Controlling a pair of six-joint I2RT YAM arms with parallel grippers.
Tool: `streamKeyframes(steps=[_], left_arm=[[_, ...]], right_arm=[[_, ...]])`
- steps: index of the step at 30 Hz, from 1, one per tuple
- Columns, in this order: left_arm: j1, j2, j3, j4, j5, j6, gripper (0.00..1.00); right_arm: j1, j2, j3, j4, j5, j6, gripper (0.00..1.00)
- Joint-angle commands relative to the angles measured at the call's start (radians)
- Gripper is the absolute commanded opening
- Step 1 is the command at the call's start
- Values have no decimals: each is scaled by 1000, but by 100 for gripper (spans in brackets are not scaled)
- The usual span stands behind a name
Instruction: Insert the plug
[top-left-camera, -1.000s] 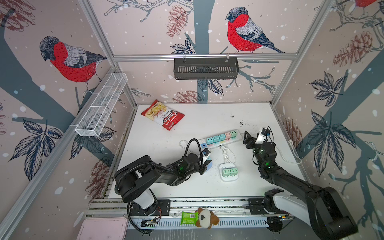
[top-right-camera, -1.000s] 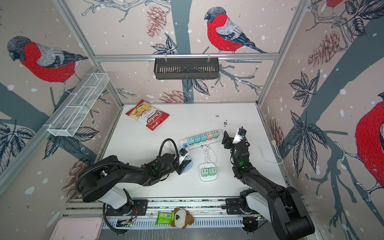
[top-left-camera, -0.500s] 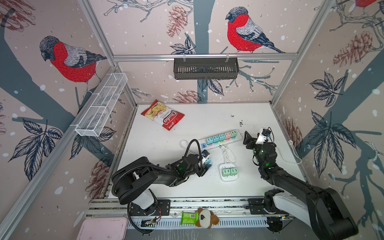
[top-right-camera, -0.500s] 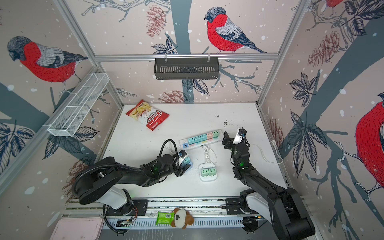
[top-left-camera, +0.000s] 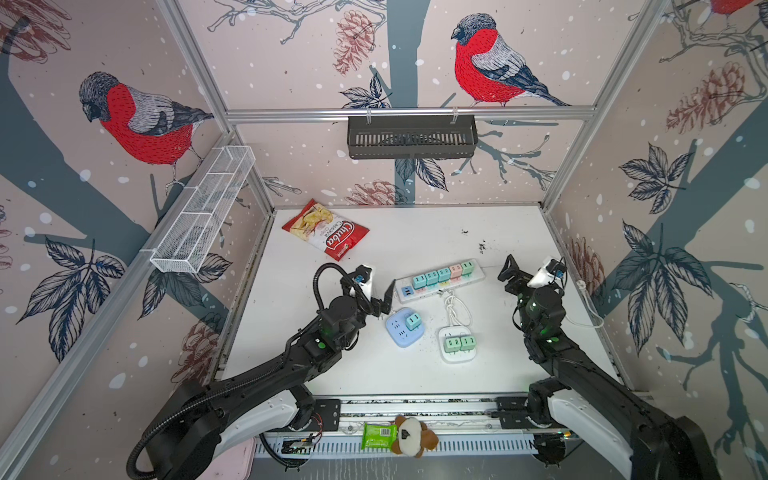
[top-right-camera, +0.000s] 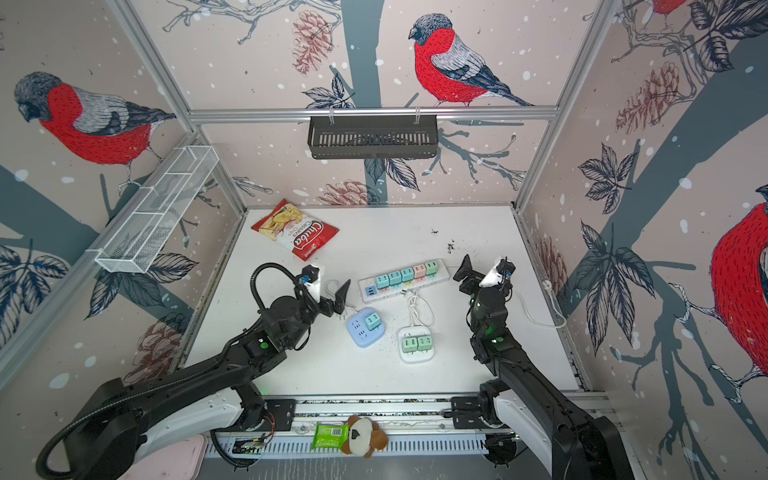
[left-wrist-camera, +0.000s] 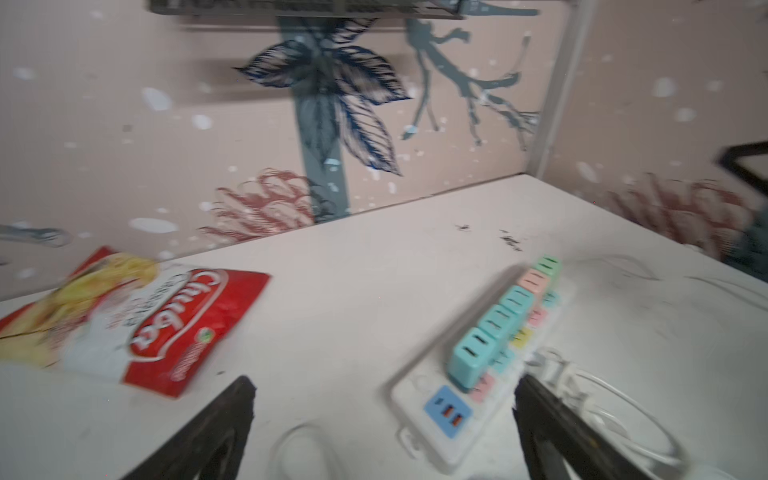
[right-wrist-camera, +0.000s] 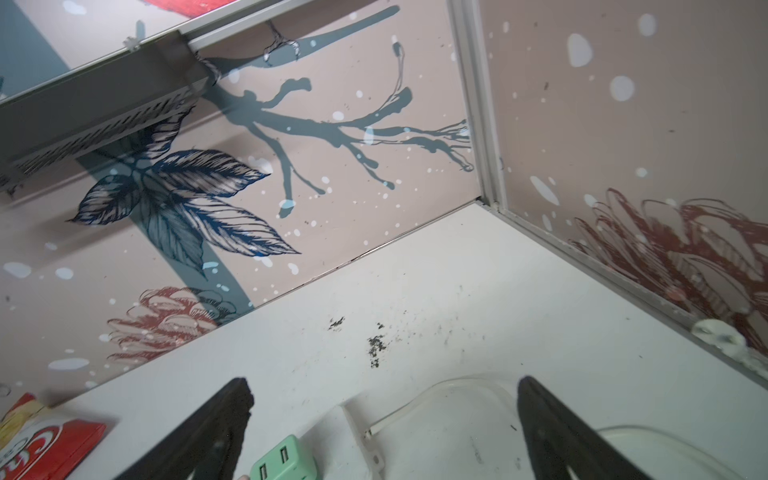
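left end effector (top-left-camera: 369, 291) and right end effector (top-left-camera: 530, 266), both open, empty, flank power strip (top-left-camera: 406, 291); snagged cord (top-left-camera: 455, 307) could drag it.

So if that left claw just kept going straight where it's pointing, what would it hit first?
Can't say for certain what comes first ahead of the open left gripper. Depth is unclear.
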Motion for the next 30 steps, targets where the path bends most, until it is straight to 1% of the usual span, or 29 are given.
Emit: streamKeyframes(steps=[1,2,4,5,7,10,12,13,14,15,18,19,21,23,24,25,27,28,29,30], left_arm=[[102,9,-30,84,-247,79,96],[153,25,-30,74,-261,60,96],[280,62,-25,31,-201,7,96],[323,79,-40,55,-191,-16,96],[395,125,-110,199,-202,-43,96],[407,185,-202,393,-231,21,96],[421,247,-238,512,-223,46,97],[418,275,-230,537,-262,63,97],[416,280,-209,501,-290,48,96],[423,283,-192,466,-296,33,96],[440,325,-190,533,-295,54,96],[445,348,-174,537,-283,59,97],[451,386,-142,531,-267,70,97],[451,400,-141,557,-227,91,96],[455,410,-165,611,-194,101,96],[470,436,-192,684,-163,111,96],[499,519,-234,863,-149,113,96],[510,538,-239,908,-134,117,96],[515,533,-231,883,-127,111,96],[519,509,-217,821,-120,110,96]], right_arm=[[-2,-6,-57,92,97,-19,100],[-1,-2,-66,113,89,-47,100],[-2,3,-46,74,111,-73,100],[-3,6,-35,55,120,-86,100],[-6,15,-28,64,134,-118,99],[-26,2,-42,61,177,-141,100],[-37,-33,-69,69,164,-180,99],[-42,-55,-104,114,123,-222,100],[-45,-75,-135,155,84,-255,99],[-48,-99,-167,189,48,-273,100],[-78,-122,-227,255,23,-305,100],[-103,-109,-228,256,9,-328,100],[-158,-67,-213,249,-7,-337,100],[-220,-23,-216,280,-98,-342,99],[-244,13,-223,318,-157,-341,100],[-258,54,-211,319,-179,-335,99],[-261,161,-179,318,-188,-354,100],[-260,219,-158,339,-191,-355,100],[-256,252,-130,323,-221,-348,100],[-253,284,-110,326,-305,-362,100]])
